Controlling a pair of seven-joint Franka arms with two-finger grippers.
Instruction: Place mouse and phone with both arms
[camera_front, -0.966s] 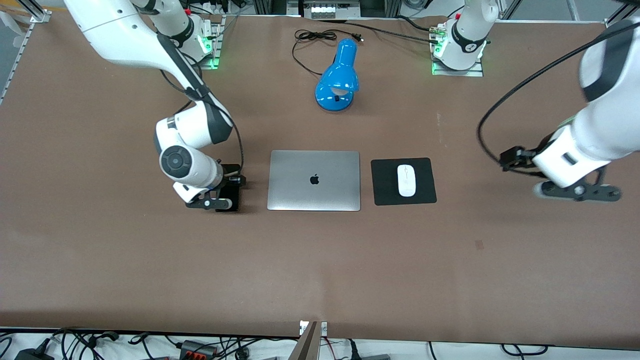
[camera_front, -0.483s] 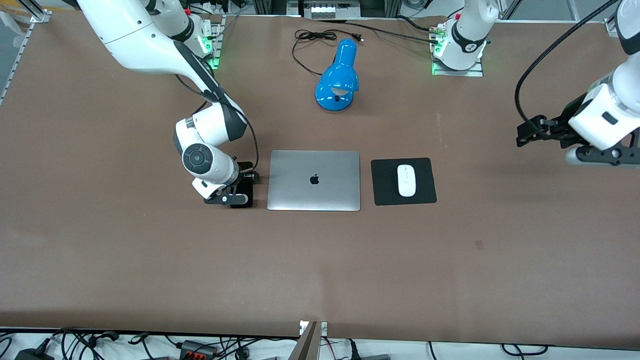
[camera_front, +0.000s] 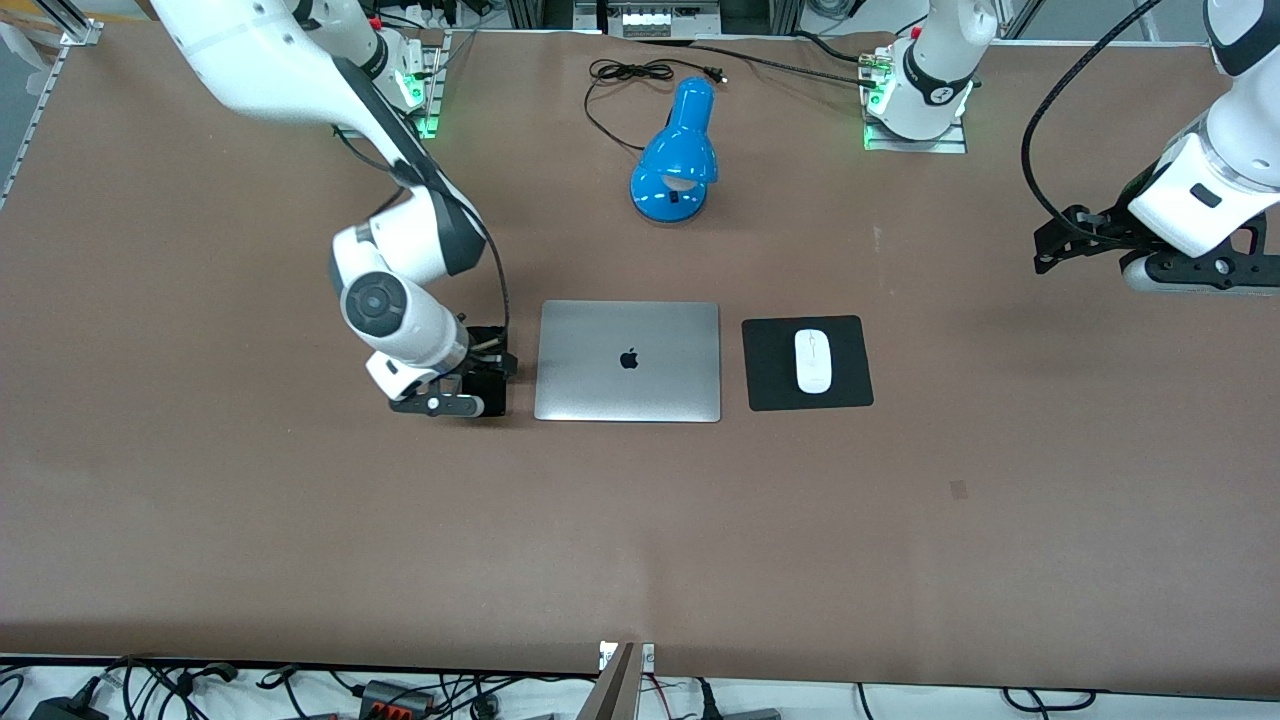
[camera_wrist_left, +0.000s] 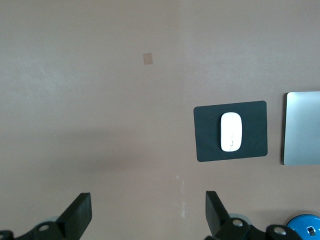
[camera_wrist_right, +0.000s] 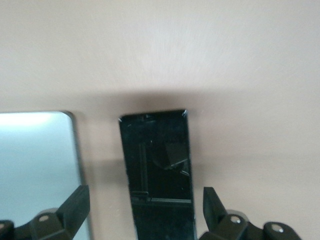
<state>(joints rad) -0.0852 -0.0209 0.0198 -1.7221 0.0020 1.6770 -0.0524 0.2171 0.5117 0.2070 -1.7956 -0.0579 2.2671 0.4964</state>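
My right gripper (camera_front: 470, 400) hangs low over the phone (camera_wrist_right: 159, 170), fingers (camera_wrist_right: 75, 205) spread wide on either side of it and not touching. The phone lies flat on the table (camera_front: 300, 520), just beside the closed laptop (camera_front: 628, 360), toward the right arm's end. The mouse (camera_front: 814, 361) sits on its black mouse pad (camera_front: 770, 385) beside the laptop. My left gripper (camera_front: 1190, 270) hovers open, well apart, over bare table at the left arm's end.

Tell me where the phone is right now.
The phone lies flat on the table beside the laptop, toward the right arm's end, under the open right tool.
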